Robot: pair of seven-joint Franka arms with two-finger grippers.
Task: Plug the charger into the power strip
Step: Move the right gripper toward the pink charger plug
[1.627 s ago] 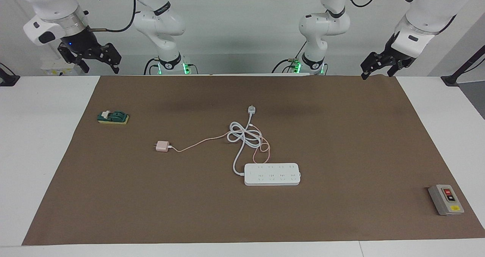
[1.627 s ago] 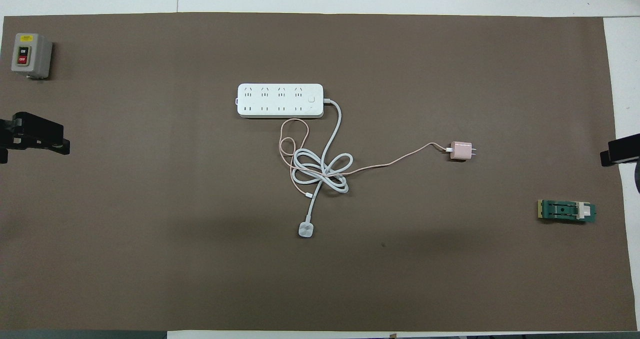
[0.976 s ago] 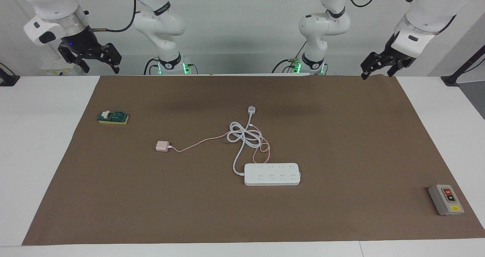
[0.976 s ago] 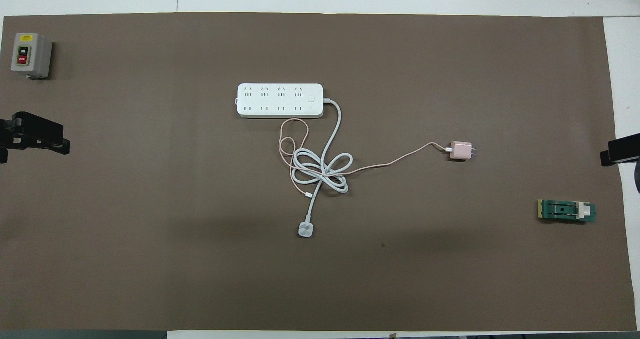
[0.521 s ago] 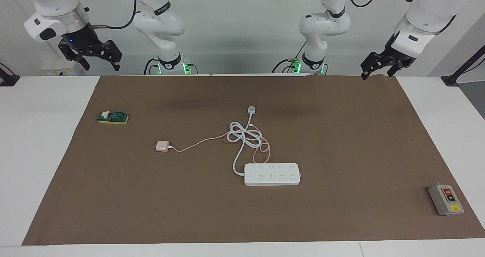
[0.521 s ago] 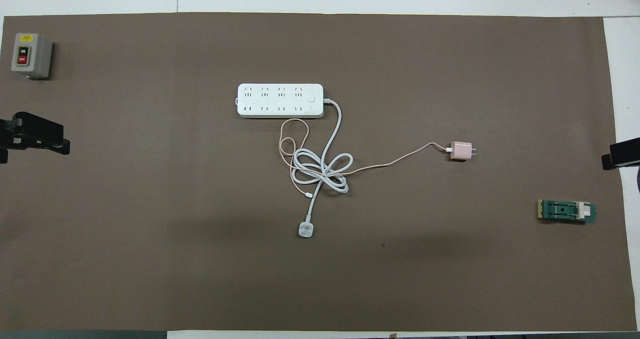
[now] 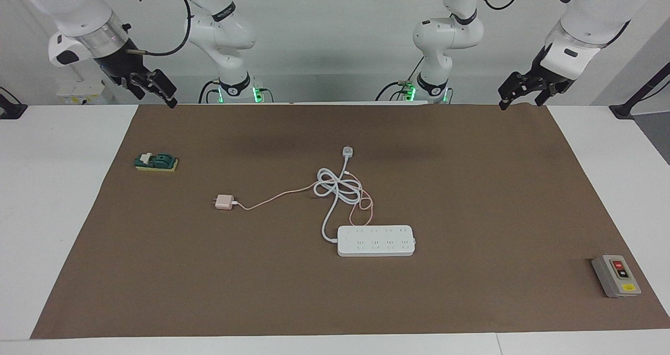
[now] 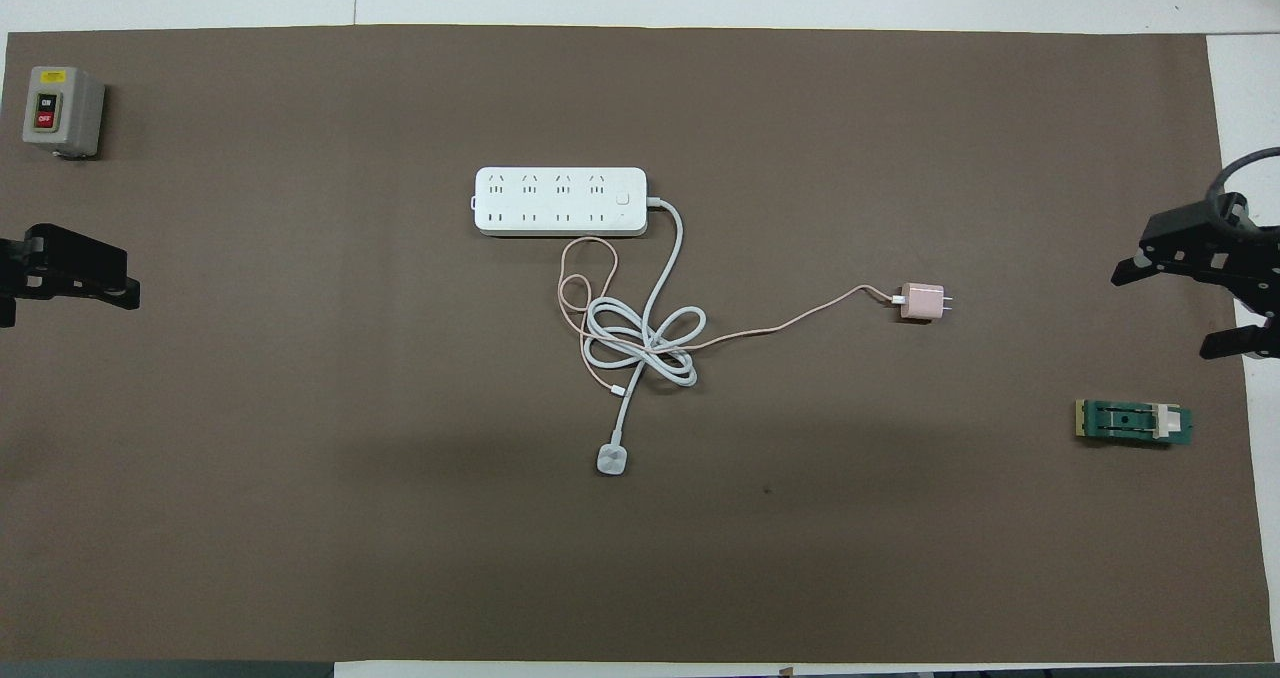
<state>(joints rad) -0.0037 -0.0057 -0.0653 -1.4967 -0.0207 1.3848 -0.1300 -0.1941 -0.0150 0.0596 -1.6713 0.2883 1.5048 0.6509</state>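
The pale pink charger (image 7: 225, 202) (image 8: 922, 301) lies on the brown mat, prongs pointing toward the right arm's end. Its thin pink cable runs to the coiled white cord (image 7: 337, 187) (image 8: 640, 343). The white power strip (image 7: 376, 241) (image 8: 560, 201) lies flat, sockets up, farther from the robots than the coil. My right gripper (image 7: 154, 98) (image 8: 1165, 313) hangs open and empty over the mat's edge at the right arm's end, well apart from the charger. My left gripper (image 7: 521, 103) (image 8: 100, 283) waits open and empty over the mat's edge at the left arm's end.
A grey box with a red and black switch and a yellow label (image 7: 616, 276) (image 8: 60, 110) stands at the left arm's end, far from the robots. A small green and yellow block (image 7: 156, 162) (image 8: 1133, 422) lies at the right arm's end. The cord's white plug (image 7: 347, 151) (image 8: 611, 459) lies nearer the robots than the coil.
My right gripper has turned and swung inward over the mat's edge, coming further into the overhead view. The left arm, charger and strip have not moved.
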